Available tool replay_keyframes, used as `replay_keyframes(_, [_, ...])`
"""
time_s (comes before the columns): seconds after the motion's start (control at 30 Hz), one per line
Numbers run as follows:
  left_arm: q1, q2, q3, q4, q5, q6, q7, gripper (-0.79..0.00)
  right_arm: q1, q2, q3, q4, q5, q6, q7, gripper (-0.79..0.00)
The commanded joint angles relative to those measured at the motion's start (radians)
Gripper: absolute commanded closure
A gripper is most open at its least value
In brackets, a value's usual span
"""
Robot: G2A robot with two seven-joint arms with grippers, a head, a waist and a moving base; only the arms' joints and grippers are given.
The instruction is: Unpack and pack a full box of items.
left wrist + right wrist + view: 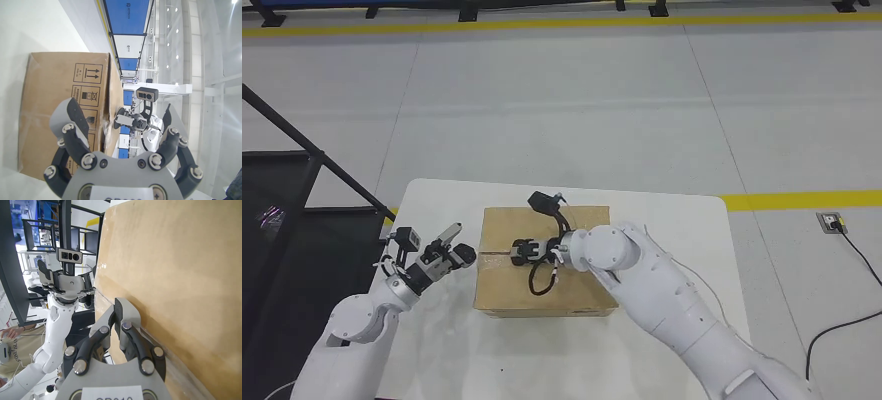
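Observation:
A closed brown cardboard box [507,290] sits in the middle of the white table [672,230], its top seam sealed with clear tape [106,126]. My right gripper [525,248] lies shut on the box top [170,275] near the end that faces the left arm, its fingertips [116,313] pressed together at the tape seam. Whether tape is pinched between them is hidden. My left gripper [454,250] hangs open just off that end of the box, fingers [75,113] spread wide, facing the printed side panel [56,85] and touching nothing.
A black metal frame [282,200] stands off the table's left side. Bare tabletop lies to the right of the box and along the front edge. A power cable [842,330] trails on the floor at the far right.

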Motion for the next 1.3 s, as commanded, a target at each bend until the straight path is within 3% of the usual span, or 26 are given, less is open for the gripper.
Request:
replay_keyframes(0.0, [0.002, 0.001, -0.005, 0.001, -0.004, 0.0, -0.002, -0.785, 0.018, -0.021, -0.025, 0.035, 0.014, -0.019, -0.006, 0.0])
replay_keyframes(0.33, [0.006, 0.004, -0.017, 0.002, -0.013, 0.001, -0.014, -0.785, 0.09, -0.122, -0.118, 0.188, 0.059, -0.079, -0.019, 0.0])
replay_keyframes(0.6, [0.003, 0.007, -0.027, 0.011, -0.023, -0.001, -0.029, -0.785, 0.126, -0.149, -0.129, 0.242, 0.024, -0.069, 0.006, 0.0])
replay_keyframes(0.93, [-0.005, 0.008, -0.027, 0.019, -0.026, 0.0, -0.046, -0.785, 0.072, -0.091, -0.052, 0.141, -0.076, -0.002, -0.012, 0.0])
replay_keyframes(1.27, [-0.012, 0.01, -0.023, 0.02, -0.022, 0.001, -0.057, -0.785, -0.103, 0.024, 0.113, -0.191, -0.244, 0.152, 0.032, 0.0])
